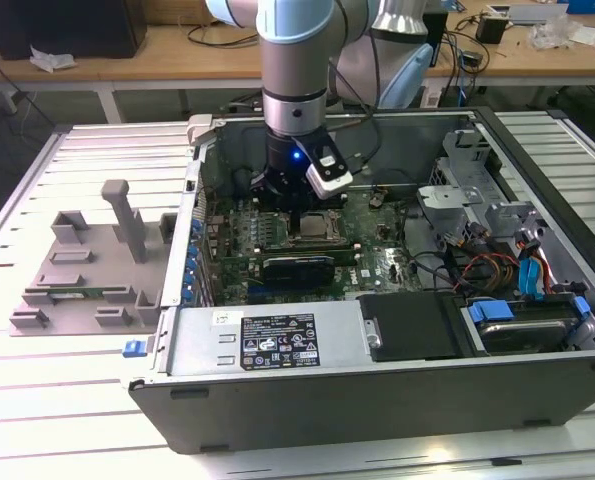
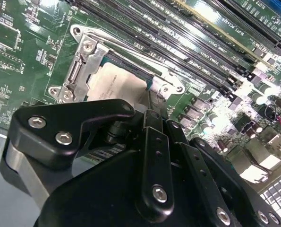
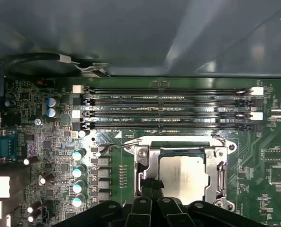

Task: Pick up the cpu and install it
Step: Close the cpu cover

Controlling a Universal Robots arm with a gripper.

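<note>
The cpu (image 3: 185, 172), a flat square chip with a shiny silver top, lies level inside the motherboard socket, and the socket's metal frame (image 3: 220, 165) lies around it. In the second wrist view the cpu (image 2: 114, 82) sits just beyond my gripper (image 2: 152, 97). My gripper (image 3: 150, 185) is shut, its tips together at the chip's near edge, and nothing shows between them. In the exterior view the gripper (image 1: 295, 205) hangs straight down into the open computer case, right over the cpu (image 1: 317, 225).
Several empty memory slots (image 3: 168, 109) run beside the socket. Capacitors (image 3: 77, 170) stand on its other side. The case walls (image 1: 202, 170) enclose the board; a drive cage with cables (image 1: 497, 230) is on the exterior view's right. A grey fixture (image 1: 87, 260) lies outside the case.
</note>
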